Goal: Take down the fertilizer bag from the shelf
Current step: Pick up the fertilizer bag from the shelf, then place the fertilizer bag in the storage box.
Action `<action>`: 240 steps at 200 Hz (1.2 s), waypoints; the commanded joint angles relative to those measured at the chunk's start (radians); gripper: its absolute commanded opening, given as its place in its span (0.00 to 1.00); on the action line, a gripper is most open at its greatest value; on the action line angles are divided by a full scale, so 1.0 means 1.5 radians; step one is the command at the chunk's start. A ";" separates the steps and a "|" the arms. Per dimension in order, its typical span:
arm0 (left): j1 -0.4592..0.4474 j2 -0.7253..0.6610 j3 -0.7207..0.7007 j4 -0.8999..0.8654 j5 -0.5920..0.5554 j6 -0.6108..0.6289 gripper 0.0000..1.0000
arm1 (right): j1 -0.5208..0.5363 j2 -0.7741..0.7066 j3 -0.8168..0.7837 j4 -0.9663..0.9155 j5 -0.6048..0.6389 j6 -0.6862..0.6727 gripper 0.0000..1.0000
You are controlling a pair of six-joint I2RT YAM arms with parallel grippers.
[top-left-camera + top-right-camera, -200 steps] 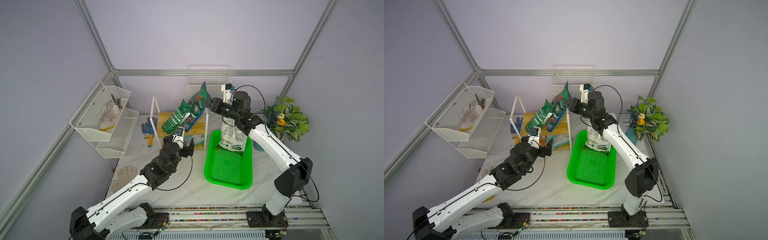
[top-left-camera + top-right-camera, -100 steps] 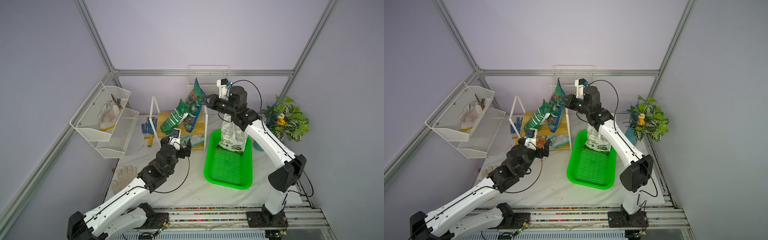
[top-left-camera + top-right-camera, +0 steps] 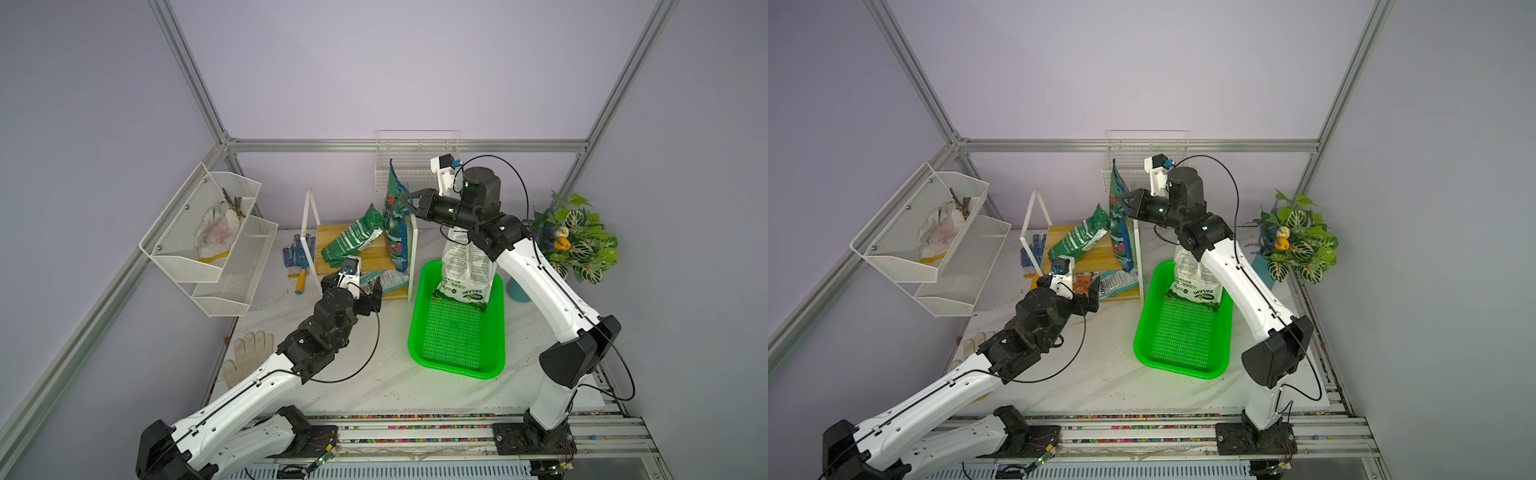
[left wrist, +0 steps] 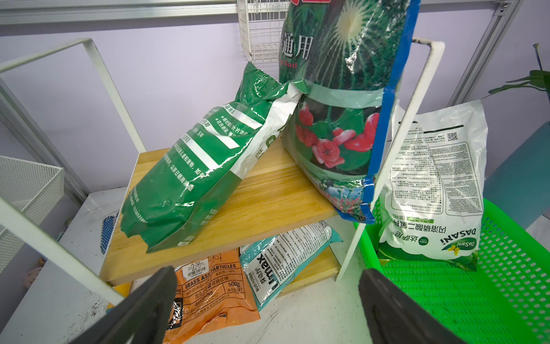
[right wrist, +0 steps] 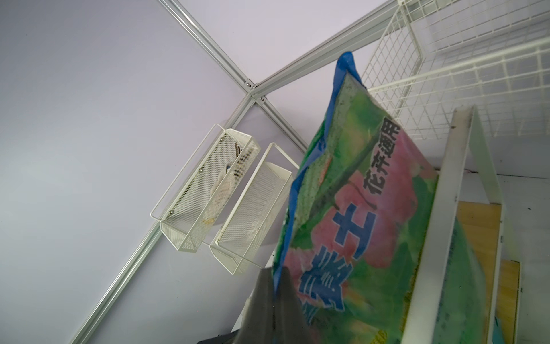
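Right hand (image 3: 405, 202) is pinching the blue-edged fertilizer bag (image 3: 395, 224), standing upright on the shelf (image 3: 365, 259); left hand (image 3: 360, 286) is hovering spread before the lower tier.

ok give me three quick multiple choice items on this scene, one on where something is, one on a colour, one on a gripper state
1. Where does the white DASANI bag stand?
A. on the shelf's top board
B. in the tray
C. in the wall bins

2. What colour is the tray?
A. green
B. orange
C. blue

3. How is the right gripper?
A. open above the tray
B. shut on nothing
C. shut on the flower-print bag

Answers:
1 B, its base rests in the tray beside the shelf in both top views.
2 A, the mesh tray is bright green.
3 C, the right wrist view shows its jaws pinching the blue edge of the flower-print bag.
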 commanded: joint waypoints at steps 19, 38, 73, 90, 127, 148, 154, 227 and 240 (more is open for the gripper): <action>0.003 0.001 -0.030 -0.013 -0.010 -0.022 1.00 | 0.009 -0.119 0.001 0.120 -0.052 0.003 0.00; 0.003 0.001 -0.031 -0.018 -0.014 -0.026 1.00 | 0.010 -0.130 -0.005 0.137 -0.076 0.021 0.00; 0.004 -0.005 -0.035 -0.022 -0.019 -0.037 1.00 | 0.012 -0.156 -0.027 0.138 -0.083 0.023 0.00; 0.004 -0.006 -0.037 -0.024 -0.020 -0.037 1.00 | 0.012 -0.182 -0.049 0.142 -0.086 0.027 0.00; 0.011 0.003 -0.040 -0.008 -0.025 -0.011 1.00 | 0.013 -0.218 -0.077 0.141 -0.133 0.047 0.00; 0.022 0.018 -0.033 0.002 -0.022 0.006 1.00 | 0.013 -0.240 -0.090 0.114 -0.137 0.032 0.00; 0.025 0.023 -0.029 0.001 -0.022 0.009 1.00 | 0.013 -0.246 -0.093 0.101 -0.133 0.024 0.00; 0.034 0.032 -0.007 0.004 0.014 0.009 1.00 | 0.012 -0.324 -0.141 -0.042 -0.094 -0.072 0.00; 0.034 0.030 -0.001 0.004 0.031 0.010 1.00 | 0.012 -0.342 -0.157 -0.062 -0.074 -0.091 0.00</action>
